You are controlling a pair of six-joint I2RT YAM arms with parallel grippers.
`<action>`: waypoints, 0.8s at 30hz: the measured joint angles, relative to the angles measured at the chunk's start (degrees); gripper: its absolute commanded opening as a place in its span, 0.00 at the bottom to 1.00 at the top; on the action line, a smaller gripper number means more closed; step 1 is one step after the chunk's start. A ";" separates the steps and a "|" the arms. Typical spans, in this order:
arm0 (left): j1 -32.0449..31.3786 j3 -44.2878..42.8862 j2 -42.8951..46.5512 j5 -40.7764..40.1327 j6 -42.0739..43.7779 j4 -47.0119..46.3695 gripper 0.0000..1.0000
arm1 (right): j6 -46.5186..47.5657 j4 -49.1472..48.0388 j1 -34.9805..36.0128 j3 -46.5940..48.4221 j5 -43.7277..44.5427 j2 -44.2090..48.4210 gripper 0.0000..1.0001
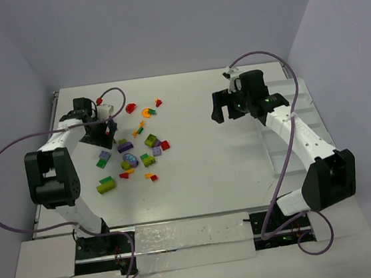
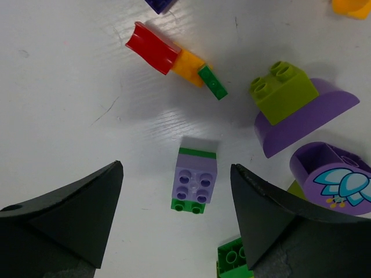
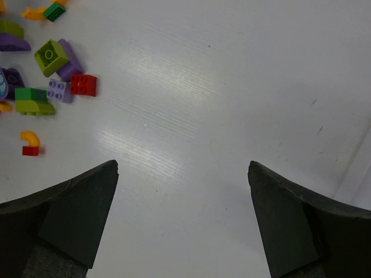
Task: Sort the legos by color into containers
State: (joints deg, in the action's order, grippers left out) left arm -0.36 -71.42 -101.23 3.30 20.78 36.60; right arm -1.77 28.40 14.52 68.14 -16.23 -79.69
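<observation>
While the left gripper (image 2: 177,167) is hanging low over the white table (image 1: 206,143) at its far left, its two black fingers (image 2: 75,214) are standing apart on either side of a lilac-and-green brick (image 2: 195,179). That brick is lying flat on the table between them and touching neither. Just beyond it a red piece (image 2: 153,47), an orange piece (image 2: 190,65) and a thin green plate (image 2: 213,81) are lying in a touching row, and to their right a lime block (image 2: 283,91) is sitting on a purple curved piece (image 2: 313,121). The legos (image 1: 129,160) are lying scattered over the left-centre of the table, with red, orange, lime, green and purple mixed together. The right gripper (image 3: 182,165) is hovering over bare table to the right of the pile, its fingers spread wide and holding nothing. The long white tray (image 1: 304,100) is lying along the table's right edge, partly hidden beneath the right arm (image 1: 299,139) and well apart from the bricks; whether anything is lying in its compartments cannot be told.
</observation>
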 measured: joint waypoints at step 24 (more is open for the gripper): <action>0.00 0.75 -4.55 1.25 0.90 1.25 0.62 | 0.21 0.42 0.00 0.11 -1.01 -3.28 1.00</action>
State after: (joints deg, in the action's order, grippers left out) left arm -0.36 -70.67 -105.78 4.55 21.68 37.86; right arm -1.56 28.82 14.52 68.25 -17.23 -82.97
